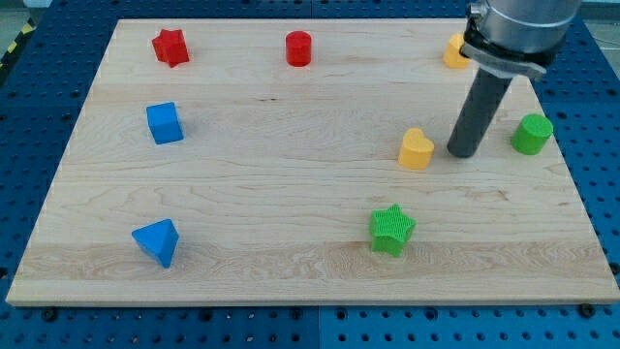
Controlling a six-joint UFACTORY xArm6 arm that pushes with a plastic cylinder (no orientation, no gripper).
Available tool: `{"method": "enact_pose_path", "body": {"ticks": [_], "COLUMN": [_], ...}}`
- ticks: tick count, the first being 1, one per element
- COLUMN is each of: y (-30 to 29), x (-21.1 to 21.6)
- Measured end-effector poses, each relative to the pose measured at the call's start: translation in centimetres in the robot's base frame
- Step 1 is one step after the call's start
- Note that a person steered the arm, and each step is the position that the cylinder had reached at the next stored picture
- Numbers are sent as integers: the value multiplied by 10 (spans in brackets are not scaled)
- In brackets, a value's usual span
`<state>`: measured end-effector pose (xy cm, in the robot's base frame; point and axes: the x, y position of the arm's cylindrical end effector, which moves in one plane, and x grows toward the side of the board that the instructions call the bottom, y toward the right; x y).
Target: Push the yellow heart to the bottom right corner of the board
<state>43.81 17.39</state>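
The yellow heart (417, 149) lies on the wooden board (291, 194), right of centre. My tip (463, 153) rests on the board just to the right of the heart, with a small gap between them. The rod rises from the tip toward the view's top right. The board's bottom right corner (605, 296) is well below and to the right of the heart.
A green star (391, 230) lies below the heart. A green cylinder (532, 134) is to the right of the rod. A second yellow block (455, 50) is partly hidden behind the arm. A red star (170, 47), red cylinder (298, 48), blue cube (165, 123) and blue triangle (157, 241) lie further left.
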Motion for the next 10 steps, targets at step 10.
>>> {"method": "enact_pose_path", "body": {"ticks": [10], "y": [67], "x": [119]}}
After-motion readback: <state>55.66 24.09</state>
